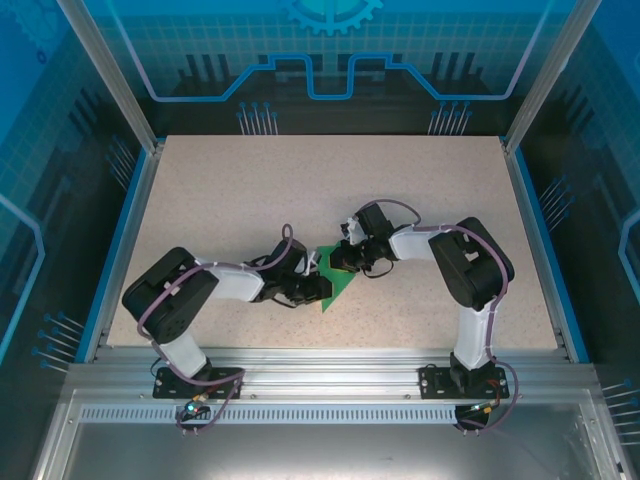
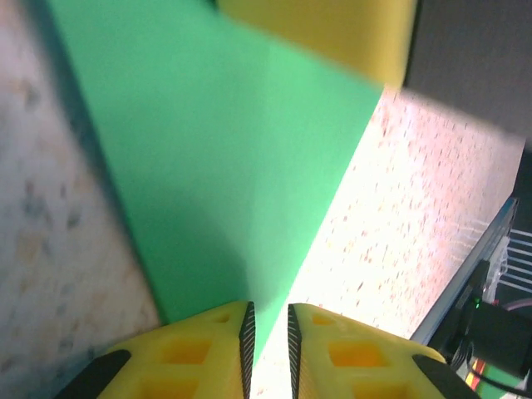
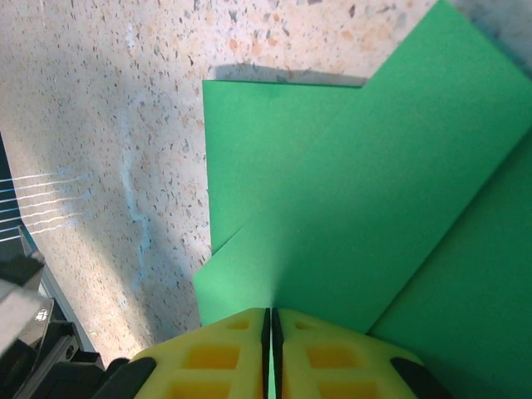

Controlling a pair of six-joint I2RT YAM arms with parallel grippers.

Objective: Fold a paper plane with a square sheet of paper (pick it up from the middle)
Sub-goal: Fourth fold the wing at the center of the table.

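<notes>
Right wrist view: the right hand (image 3: 270, 322) has its two yellow fingers slightly open over the sheet of paper (image 3: 374, 191), with a narrow gap between the pads.
Paper at the right hand: bright green and lying in layers. A broad band slants away from the fingertips toward the upper right, over a flatter layer whose square corner shows ahead and to the left of the hand.
Left wrist view: the left hand (image 2: 268, 324) holds its jaws a narrow slit apart, black pads facing each other. The green sheet tapers to a point that runs down into that slit. I cannot tell whether either pad touches it.
Beyond the left hand: the sheet widens away from the fingertips, and a yellow finger (image 2: 332, 29) of the right hand sits at its far edge.
Desk: the speckled beige desk (image 2: 416, 208) shows on both sides of the paper, brightly lit to the right of the left hand and in shadow to its left.
Top external view: both hands meet tip to tip near the middle of the desk, with the paper between and under them. One green corner pokes out toward the near edge, just past the left hand's tip.
Arms: both are bent at the elbow and reach inward from bases on the metal rail (image 1: 320, 362).
</notes>
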